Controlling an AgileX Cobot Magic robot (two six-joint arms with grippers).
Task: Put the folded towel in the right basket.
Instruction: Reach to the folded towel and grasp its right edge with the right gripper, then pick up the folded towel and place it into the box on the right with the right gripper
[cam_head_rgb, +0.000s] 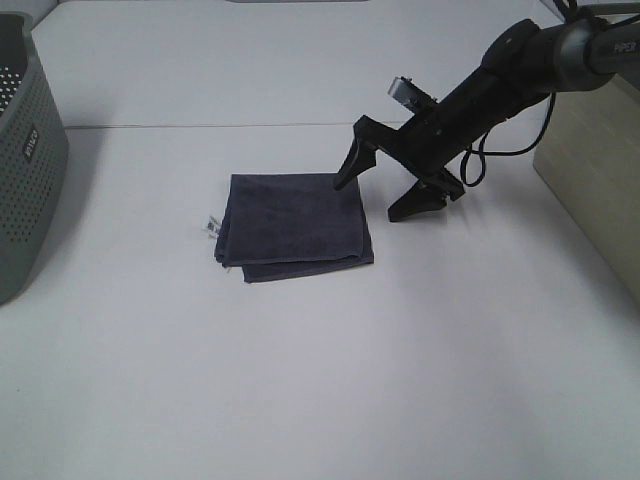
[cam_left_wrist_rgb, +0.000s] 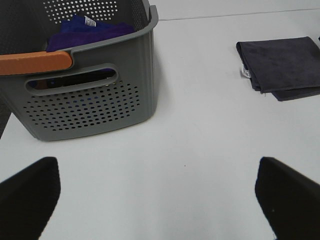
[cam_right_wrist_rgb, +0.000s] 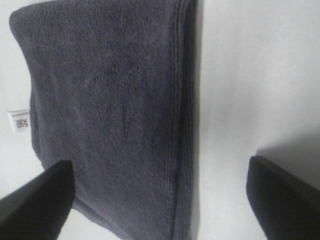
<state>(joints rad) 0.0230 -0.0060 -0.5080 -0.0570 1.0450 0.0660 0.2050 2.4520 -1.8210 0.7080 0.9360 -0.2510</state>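
A folded dark grey towel (cam_head_rgb: 295, 225) lies flat on the white table, with a small white tag on its left edge. My right gripper (cam_head_rgb: 372, 197) is open and hangs low over the towel's right edge, one finger above the towel's far right corner and the other over bare table. In the right wrist view the towel (cam_right_wrist_rgb: 110, 115) fills the space towards one finger, and the gripper (cam_right_wrist_rgb: 160, 200) straddles its edge. My left gripper (cam_left_wrist_rgb: 160, 200) is open and empty, well away from the towel (cam_left_wrist_rgb: 282, 67). It does not show in the high view.
A grey perforated basket (cam_head_rgb: 25, 170) stands at the table's left edge. In the left wrist view the basket (cam_left_wrist_rgb: 90, 105) has an orange handle (cam_left_wrist_rgb: 35, 62) and holds a purple cloth (cam_left_wrist_rgb: 90, 30). A beige container (cam_head_rgb: 590, 170) shows partly at the right edge.
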